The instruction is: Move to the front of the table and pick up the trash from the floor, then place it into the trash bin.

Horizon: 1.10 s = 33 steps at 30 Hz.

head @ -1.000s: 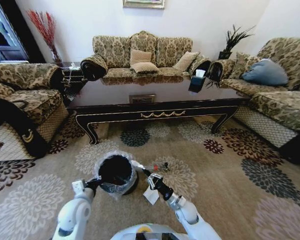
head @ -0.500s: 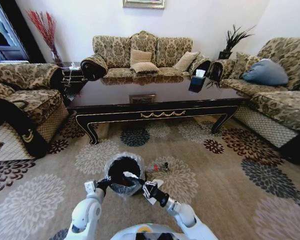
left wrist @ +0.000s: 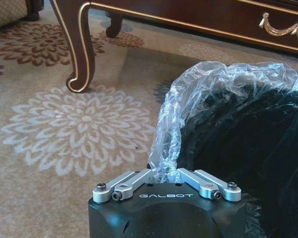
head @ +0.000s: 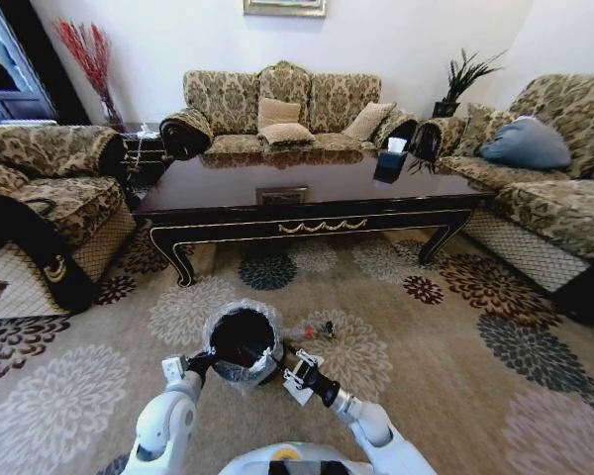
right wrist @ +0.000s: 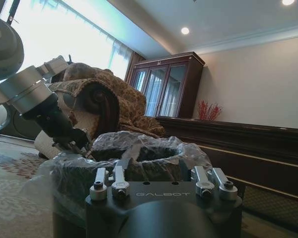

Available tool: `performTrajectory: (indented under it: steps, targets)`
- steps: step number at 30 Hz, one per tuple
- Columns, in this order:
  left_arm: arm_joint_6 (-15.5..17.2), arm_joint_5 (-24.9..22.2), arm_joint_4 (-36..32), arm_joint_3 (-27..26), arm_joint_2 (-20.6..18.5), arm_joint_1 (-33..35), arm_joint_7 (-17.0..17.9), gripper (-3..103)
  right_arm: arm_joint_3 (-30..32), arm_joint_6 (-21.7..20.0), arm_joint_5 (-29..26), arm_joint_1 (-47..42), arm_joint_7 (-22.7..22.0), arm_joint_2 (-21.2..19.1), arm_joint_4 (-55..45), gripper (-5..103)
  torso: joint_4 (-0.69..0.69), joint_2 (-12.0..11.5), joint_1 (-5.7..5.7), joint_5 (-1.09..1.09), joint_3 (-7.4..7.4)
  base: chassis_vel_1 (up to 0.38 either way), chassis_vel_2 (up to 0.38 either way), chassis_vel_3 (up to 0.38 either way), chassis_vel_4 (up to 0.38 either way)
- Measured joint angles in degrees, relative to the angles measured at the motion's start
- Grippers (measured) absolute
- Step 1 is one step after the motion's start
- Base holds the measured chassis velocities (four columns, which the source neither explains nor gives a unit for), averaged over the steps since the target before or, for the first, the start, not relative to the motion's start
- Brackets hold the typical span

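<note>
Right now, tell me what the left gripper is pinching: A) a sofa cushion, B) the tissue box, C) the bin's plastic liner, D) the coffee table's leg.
C. In the left wrist view the left gripper is shut on the crinkled plastic liner at the rim of the black trash bin; the right gripper sits at the bin's other side.

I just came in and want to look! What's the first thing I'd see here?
The small round black bin with a crinkly plastic liner sits on the flowered carpet, with the left pincer shut on its liner rim and the right pincer beside it. Behind stands the long dark glossy wooden table.
</note>
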<state>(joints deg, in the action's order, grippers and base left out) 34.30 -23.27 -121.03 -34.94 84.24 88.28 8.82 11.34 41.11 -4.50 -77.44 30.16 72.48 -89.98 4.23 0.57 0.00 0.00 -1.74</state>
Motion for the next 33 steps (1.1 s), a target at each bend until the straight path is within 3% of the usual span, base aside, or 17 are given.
performTrajectory:
  steps: [3, 5, 6, 8, 11, 18, 23, 25, 28, 31, 33]
  targets:
    - [0.04, -0.61, -0.63, -0.92, -0.29, 0.41, -0.16, 2, 0.38, -0.02, 0.19, 0.10, -0.06, 0.24, 0.28, 73, 0.00, 0.00, 0.00, 0.00, 0.00, 0.000, 0.000, 0.000, 0.000]
    - [0.04, -0.67, -0.70, -1.01, -0.29, 0.45, -0.16, 2, 0.47, -0.02, 0.21, 0.11, -0.06, 0.27, 0.34, 73, 0.00, 0.00, 0.00, 0.00, 0.00, 0.000, 0.000, 0.000, 0.000]
    - [0.06, -0.82, -1.04, -1.37, -0.32, 0.66, -0.15, 2, 0.86, -0.03, 0.31, 0.19, -0.08, 0.39, 0.67, 83, 0.00, 0.00, 0.00, 0.00, 0.00, 0.000, 0.000, 0.000, 0.000]
    - [0.07, -0.86, -1.16, -1.49, -0.32, 0.75, -0.15, 2, 1.05, -0.04, 0.39, 0.24, -0.09, 0.41, 0.84, 83, 0.00, 0.00, 0.00, 0.00, 0.00, 0.000, 0.000, 0.000, 0.000]
    - [0.09, -0.92, -1.64, -1.84, -0.34, 1.09, -0.17, 2, 1.68, -0.06, 0.68, 0.26, -0.19, 0.37, 1.03, 97, 0.00, 0.00, 0.00, 0.00, 0.00, 0.000, 0.000, 0.000, 0.000]
    - [0.71, -3.25, -3.17, -6.51, -0.96, 1.28, 0.09, 2, 2.86, -1.53, 0.75, 0.14, -3.27, 0.38, 1.66, 100, 0.00, 0.00, 0.00, -0.01, 0.00, 0.000, 0.000, 0.000, 0.000]
    - [2.66, -7.18, -3.29, -14.71, -4.69, 1.47, 3.76, 2, 3.29, -6.18, 1.17, 2.54, -11.14, 0.70, 6.34, 100, -0.02, 0.00, 0.00, 0.00, 0.00, 0.000, 0.000, 0.000, 0.000]
    - [2.80, -7.73, -3.35, -15.49, -4.97, 1.62, 3.85, 2, 3.13, -7.01, 1.06, 3.00, -12.46, 0.87, 7.03, 100, -0.02, 0.00, 0.00, -0.02, 0.00, 0.000, 0.000, 0.000, 0.000]
    - [2.94, -9.33, -4.04, -19.08, -6.03, 2.93, 3.87, 2, 1.32, -12.84, -3.09, 6.53, -19.72, 2.27, 11.51, 100, 0.00, 0.00, 0.00, 0.00, 0.00, 0.000, 0.000, 0.000, 0.000]
    - [2.95, -9.58, -4.41, -19.97, -6.20, 3.56, 3.87, 2, 0.48, -15.22, -4.77, 8.29, -22.72, 2.86, 13.56, 100, 0.00, 0.00, 0.00, 0.00, 0.00, 0.000, 0.000, 0.000, 0.000]
    - [3.03, -9.94, -5.46, -21.15, -6.23, 4.75, 3.88, 2, -0.75, -19.95, -7.11, 11.87, -30.32, 4.01, 18.05, 100, -0.02, 0.00, 0.00, -0.02, 0.00, 0.000, 0.000, 0.000, 0.000]
